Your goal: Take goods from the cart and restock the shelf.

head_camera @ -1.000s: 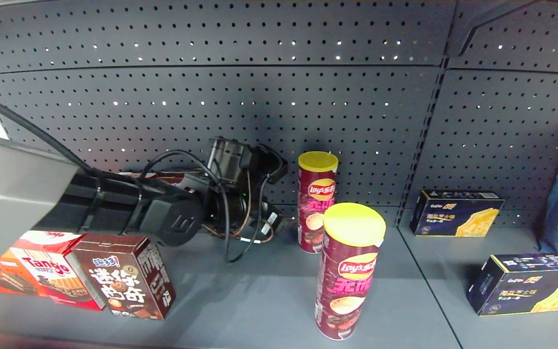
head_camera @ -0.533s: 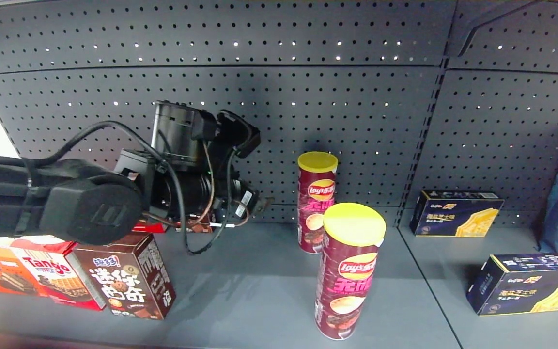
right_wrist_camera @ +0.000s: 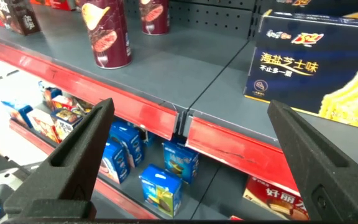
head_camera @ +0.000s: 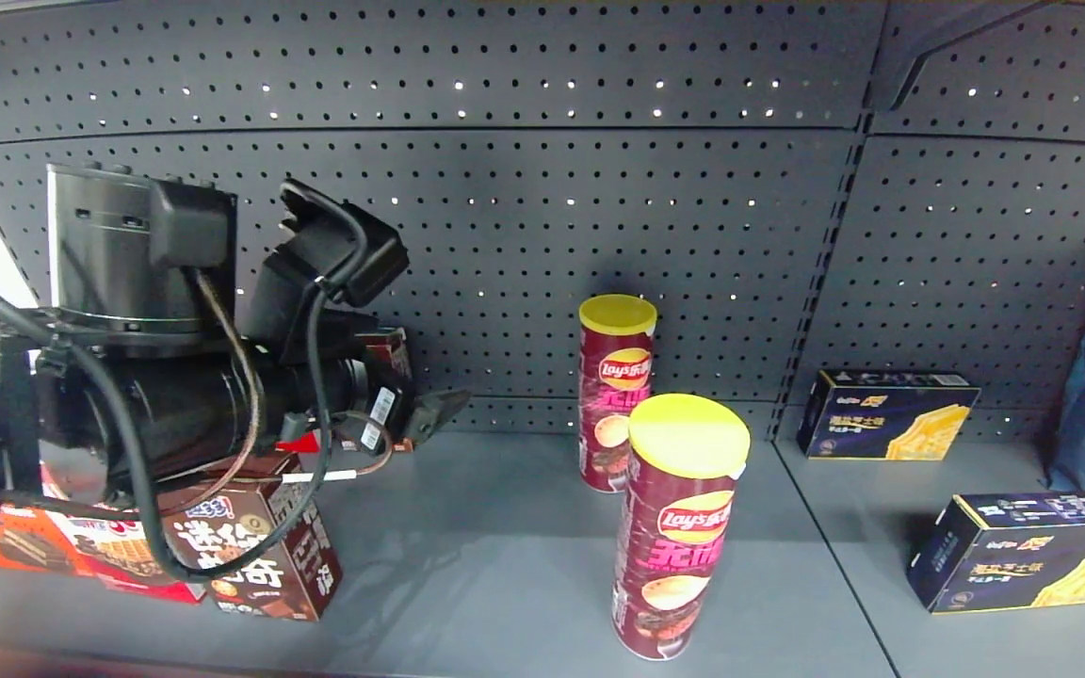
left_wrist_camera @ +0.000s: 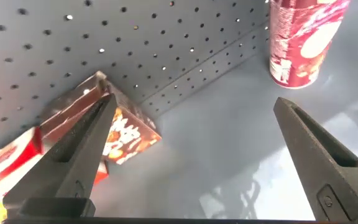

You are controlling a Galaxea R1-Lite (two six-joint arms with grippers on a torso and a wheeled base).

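Since 1.0 s ago the left arm has drawn back from the rear of the shelf [head_camera: 486,565] toward the left edge of the head view and has risen. Cans and boxes have not shifted.

Near row: cookie box [head_camera: 269,565] and wafer box [head_camera: 24,554] at lower left, partly behind the arm; front can [head_camera: 679,527] upright at lower centre. Right gripper [right_wrist_camera: 191,106]: released, fingers wide apart, nothing between them, held in front of the red price rail [right_wrist_camera: 229,144], with a blue box [right_wrist_camera: 316,68] beyond it on the shelf.

Middle: left gripper [left_wrist_camera: 194,102]: released, empty, above bare shelf.

Far row: rear can [head_camera: 616,391] upright at centre; rear box [head_camera: 390,350] standing at the pegboard [head_camera: 542,217], left of centre. This box lies beyond the left fingertips and to 1 side, apart from them.

Judgement: 1 item appears stocked. The next item must come from the cart, and its direction cannot be told. Both grippers are free. The right one, in front of the shelf edge, is probably nearer.
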